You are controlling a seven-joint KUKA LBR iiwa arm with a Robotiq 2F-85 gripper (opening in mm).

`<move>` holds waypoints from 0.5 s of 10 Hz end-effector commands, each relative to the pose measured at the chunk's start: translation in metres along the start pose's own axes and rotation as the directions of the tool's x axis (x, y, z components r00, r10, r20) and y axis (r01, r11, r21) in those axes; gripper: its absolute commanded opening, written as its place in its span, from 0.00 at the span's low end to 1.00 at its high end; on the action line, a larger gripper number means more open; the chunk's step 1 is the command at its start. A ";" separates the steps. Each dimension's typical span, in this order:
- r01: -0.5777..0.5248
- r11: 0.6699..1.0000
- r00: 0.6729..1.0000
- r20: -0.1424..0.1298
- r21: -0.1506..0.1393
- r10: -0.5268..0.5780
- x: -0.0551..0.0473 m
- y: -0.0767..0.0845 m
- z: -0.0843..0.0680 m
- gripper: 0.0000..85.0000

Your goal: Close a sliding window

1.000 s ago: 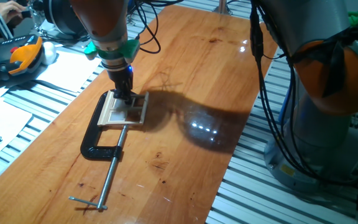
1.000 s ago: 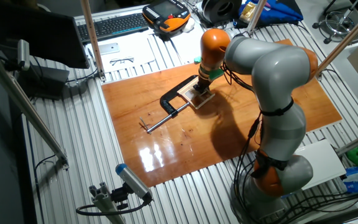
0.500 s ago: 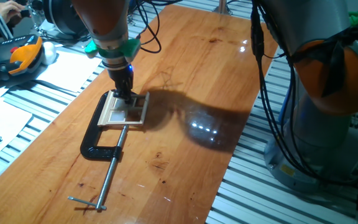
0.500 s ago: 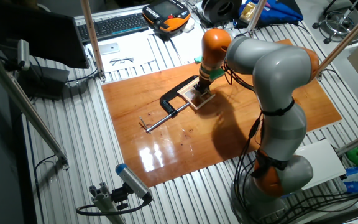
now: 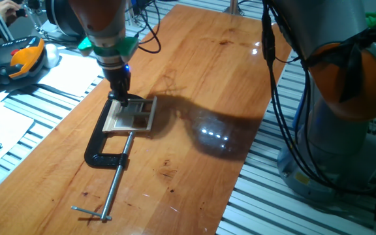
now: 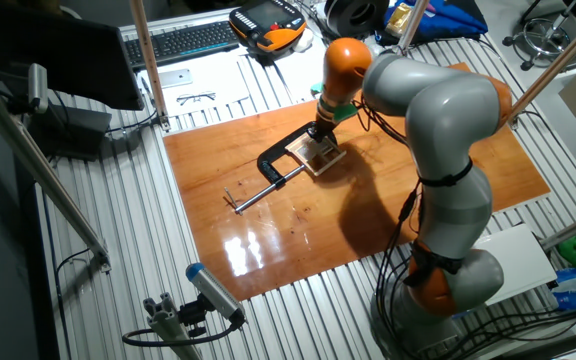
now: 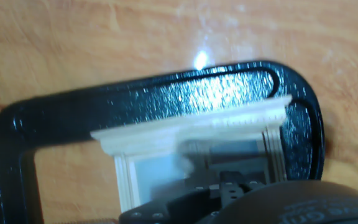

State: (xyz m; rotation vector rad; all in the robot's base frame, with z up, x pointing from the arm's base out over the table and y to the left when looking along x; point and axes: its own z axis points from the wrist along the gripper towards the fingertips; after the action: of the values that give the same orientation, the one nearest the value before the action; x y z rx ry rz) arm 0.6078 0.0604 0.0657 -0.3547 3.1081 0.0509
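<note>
No legible text, labels or numbers.

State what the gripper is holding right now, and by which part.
Cannot be told. The gripper is down at the far edge of the sliding window, clamped in the black C-clamp, but its fingertips and any grip are hidden.

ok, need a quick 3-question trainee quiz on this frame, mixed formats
1. True or false: the sliding window lies flat on the wooden table.
2. What holds the window in place? A) tape B) black C-clamp C) a vise
3. Fill in: the end effector is at the window's edge nearest the ____ on the side bench.

Key: 1 true; 2 B; 3 orange pendant.
</note>
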 end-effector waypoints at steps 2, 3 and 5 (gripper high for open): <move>0.003 1.000 1.000 0.012 0.004 -0.003 -0.003 0.000 0.006 0.00; 0.013 1.000 1.000 0.013 0.013 -0.013 -0.004 0.000 0.012 0.00; 0.016 1.000 1.000 0.022 0.009 -0.016 -0.005 0.000 0.015 0.00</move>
State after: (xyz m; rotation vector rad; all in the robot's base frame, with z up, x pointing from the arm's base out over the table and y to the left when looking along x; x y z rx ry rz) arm 0.6128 0.0618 0.0505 -0.3755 3.0821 0.0412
